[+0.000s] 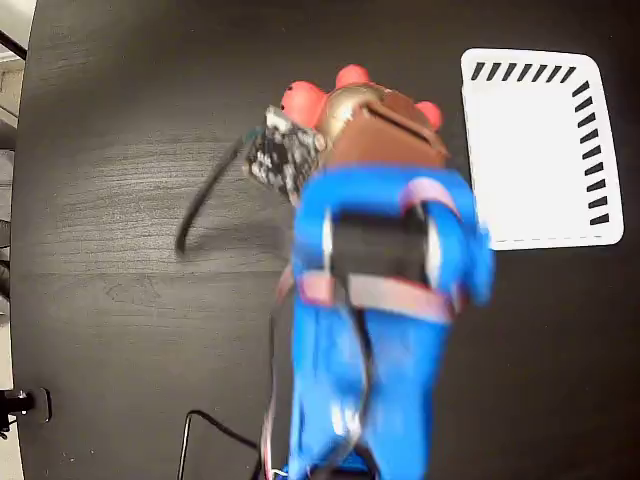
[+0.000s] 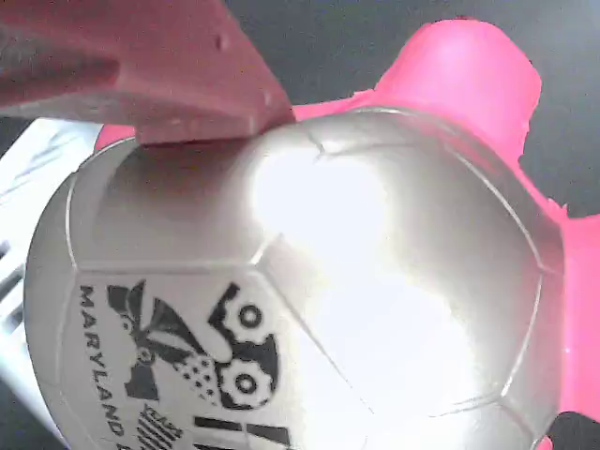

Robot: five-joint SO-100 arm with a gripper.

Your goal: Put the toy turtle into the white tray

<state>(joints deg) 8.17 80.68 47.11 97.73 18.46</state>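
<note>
The toy turtle lies at the top middle of the dark table in the fixed view. Its red-pink head and legs stick out from under my brown gripper, which covers most of the shell. In the wrist view the shiny shell, with its black-and-white sticker, fills the frame. One reddish finger presses on the shell's upper edge; the other finger is hidden. The white tray lies to the turtle's right, a short gap away, with nothing in it.
My blue arm runs from the bottom edge up to the turtle and is blurred. A small circuit board with a black cable hangs at its left. A strip of the tray shows at the wrist view's left edge.
</note>
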